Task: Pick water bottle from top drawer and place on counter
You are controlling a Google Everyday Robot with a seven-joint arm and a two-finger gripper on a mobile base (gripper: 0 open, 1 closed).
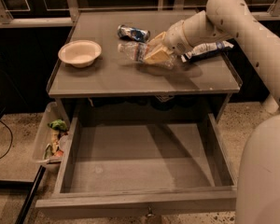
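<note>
Gripper (154, 55) clasps water bottle (132, 50) over counter (107, 78) centre — edges well apart.

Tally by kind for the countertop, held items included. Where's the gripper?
bowl: 1
can: 1
water bottle: 1, in the gripper, low over the middle of the counter
packet: 1
Total: 4

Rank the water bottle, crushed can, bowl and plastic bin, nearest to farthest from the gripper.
1. water bottle, at the gripper, on the counter.
2. crushed can, just behind.
3. bowl, counter's left side.
4. plastic bin, low, left of the top drawer.
</note>
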